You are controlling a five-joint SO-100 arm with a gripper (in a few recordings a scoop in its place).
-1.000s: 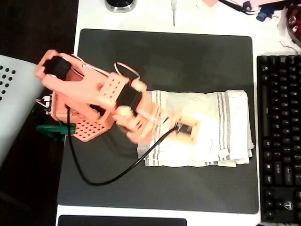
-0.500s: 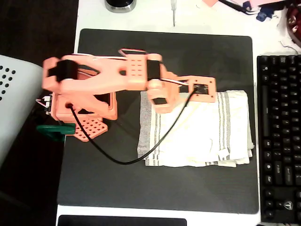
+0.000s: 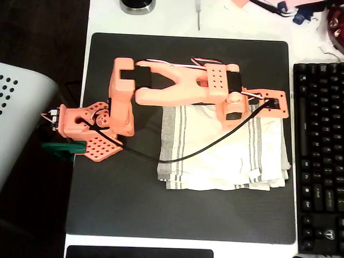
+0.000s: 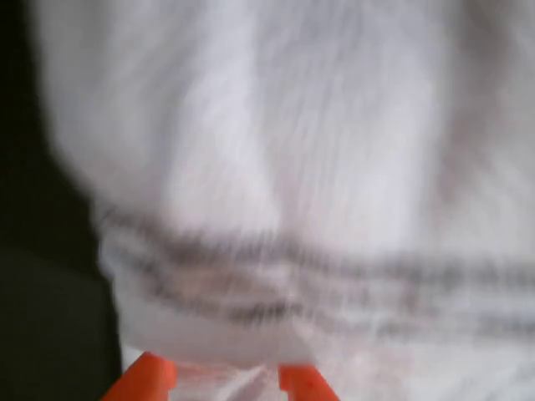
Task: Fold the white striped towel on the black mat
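Observation:
The white striped towel [image 3: 220,153] lies folded into a rough rectangle on the right half of the black mat [image 3: 161,48], grey stripes near its left and right edges. My orange arm stretches rightward across the mat. My gripper [image 3: 270,105] hovers over the towel's upper edge, right of its middle. The blurred wrist view has the towel [image 4: 276,167] close below with its grey stripes running across, and a strip of the mat [image 4: 33,317] at the left. My gripper [image 4: 226,380] is open at the bottom edge, its two orange fingertips [image 4: 146,376] apart with cloth seen between them.
A black keyboard [image 3: 320,156] borders the mat on the right. The arm's black cable [image 3: 177,158] drapes over the towel's left part. The base and a green clamp [image 3: 64,149] sit at the mat's left edge. A round metal object [image 3: 137,5] and a thin tool [image 3: 198,13] lie beyond the mat's top edge.
The arm has swung up and to the right, from over the towel's left part to its upper edge, right of the middle. The towel has stayed nearly where it was.

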